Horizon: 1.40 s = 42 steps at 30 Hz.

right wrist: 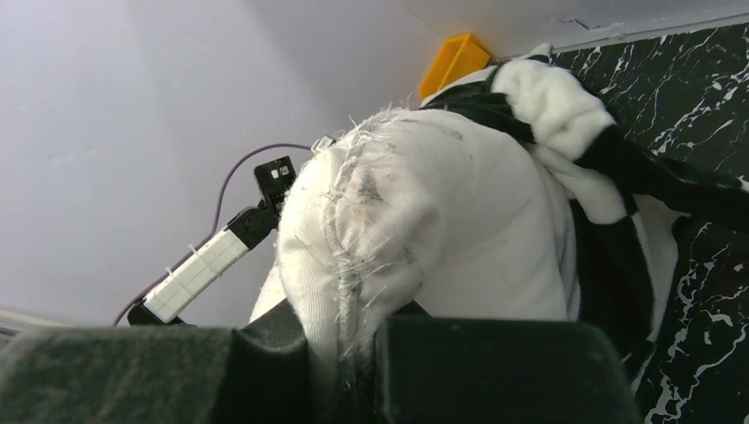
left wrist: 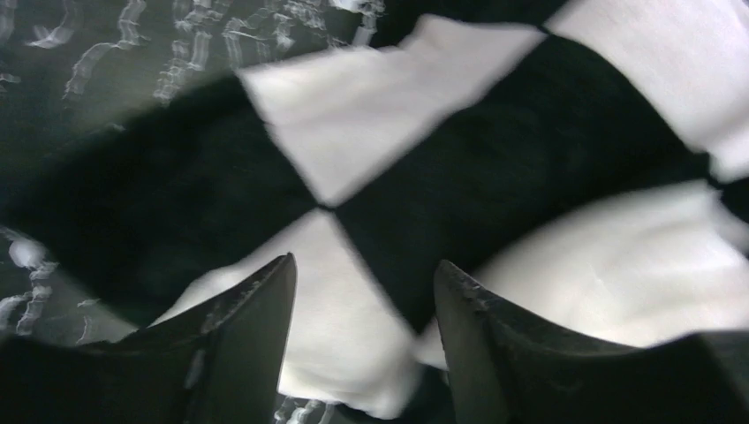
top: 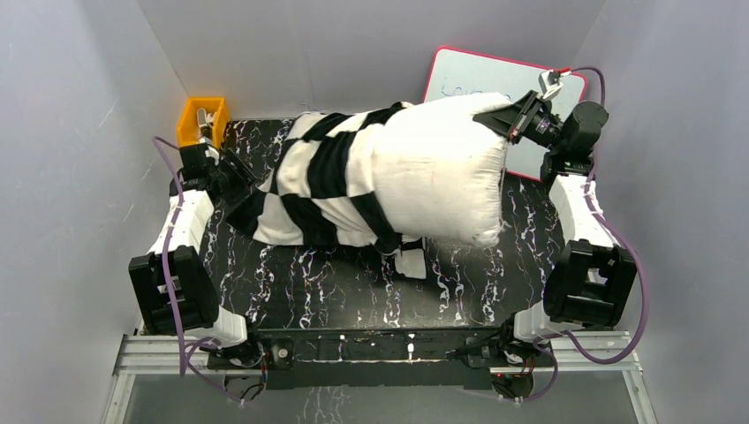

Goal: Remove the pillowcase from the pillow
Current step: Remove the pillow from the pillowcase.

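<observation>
Jaws of right gripper (right wrist: 351,349) clamped tight on the frayed seam corner of the pillow (top: 442,168), at its far right end. Jaws of left gripper (left wrist: 364,265) standing apart at the pillow's left end, clamping nothing, checkered pillowcase (top: 327,172) spread just past the fingertips. Pillowcase bunched over the pillow's left half, right half bare; orange bin (top: 188,124) beyond its left end, whiteboard (top: 468,79) behind its right end.

— Where do we look from?
— 3 views. Top looks down from behind on the whole table (top: 336,287). Left wrist sits close over the pillowcase (left wrist: 371,115); right wrist, close on the pillow (right wrist: 442,238), faces left to the bin (right wrist: 452,60).
— What do we share?
— Top and right wrist: pillow, bin.
</observation>
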### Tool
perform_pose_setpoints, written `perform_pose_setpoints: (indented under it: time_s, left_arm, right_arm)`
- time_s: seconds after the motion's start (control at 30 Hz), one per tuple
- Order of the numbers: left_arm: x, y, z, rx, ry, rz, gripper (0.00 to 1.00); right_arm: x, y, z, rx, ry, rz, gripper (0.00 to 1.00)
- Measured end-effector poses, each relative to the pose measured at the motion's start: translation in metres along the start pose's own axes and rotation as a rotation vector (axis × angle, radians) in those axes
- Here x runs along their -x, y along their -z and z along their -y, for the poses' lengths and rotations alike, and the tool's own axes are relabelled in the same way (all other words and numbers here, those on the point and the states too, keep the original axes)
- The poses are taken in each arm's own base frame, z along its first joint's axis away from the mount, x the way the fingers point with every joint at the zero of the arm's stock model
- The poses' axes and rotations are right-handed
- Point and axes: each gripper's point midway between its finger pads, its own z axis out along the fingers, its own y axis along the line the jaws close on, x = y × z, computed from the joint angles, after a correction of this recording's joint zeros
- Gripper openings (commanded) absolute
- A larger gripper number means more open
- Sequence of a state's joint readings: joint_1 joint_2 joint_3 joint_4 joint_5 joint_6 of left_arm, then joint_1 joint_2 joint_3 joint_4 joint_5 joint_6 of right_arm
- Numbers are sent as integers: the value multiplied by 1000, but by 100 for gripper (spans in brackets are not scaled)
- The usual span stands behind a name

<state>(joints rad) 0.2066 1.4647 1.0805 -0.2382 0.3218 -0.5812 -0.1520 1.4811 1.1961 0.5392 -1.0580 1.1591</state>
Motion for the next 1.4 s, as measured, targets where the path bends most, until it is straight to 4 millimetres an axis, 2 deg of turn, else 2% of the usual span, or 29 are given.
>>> perform_pose_setpoints:
  time_s: [0.07, 0.2, 0.4, 0.5, 0.7, 0.77, 0.83, 0.9, 0.97, 1.0, 1.17, 1.23, 1.3, 1.4]
  left_arm:
    - [2, -3, -13, 39, 6, 9, 72]
    - [4, -10, -36, 110, 31, 7, 74]
    - [-8, -13, -39, 125, 14, -26, 76]
    - [-26, -21, -33, 113, -5, -77, 75]
    - [-88, -53, -20, 108, -75, -261, 72]
    - [-91, -55, -20, 110, -71, -273, 70]
    - [-91, -55, -19, 102, -58, -273, 63]
    - [-91, -56, -19, 99, -45, -274, 46]
    - [-92, -60, -18, 93, -35, -280, 4]
    - [-94, -61, -17, 93, -25, -283, 0]
    - [-98, -65, -19, 100, -12, -295, 0]
    - [-92, -64, -24, 124, 3, -276, 0]
    - [-82, -59, -32, 153, 34, -246, 0]
    - [-47, -40, -54, 194, 128, -144, 0]
  right_arm:
    - [5, 3, -1, 2, 9, 16, 0]
    - [20, 14, 3, -15, 36, 66, 0]
    - [23, 16, 5, -22, 45, 79, 0]
    - [19, 10, 4, -15, 55, 71, 0]
    - [6, -7, 5, 5, 58, 35, 0]
    - [2, -12, 6, 9, 57, 24, 0]
    - [0, -16, 10, 9, 53, 18, 0]
    - [-2, -19, 11, 9, 49, 15, 0]
    - [-2, -20, 13, 9, 48, 14, 0]
    - [-3, -21, 13, 9, 49, 14, 0]
    - [-3, -21, 12, 11, 51, 12, 0]
    - [-3, -21, 12, 11, 54, 12, 0]
    - [-2, -21, 13, 9, 54, 15, 0]
    - [1, -16, 19, -7, 41, 34, 0]
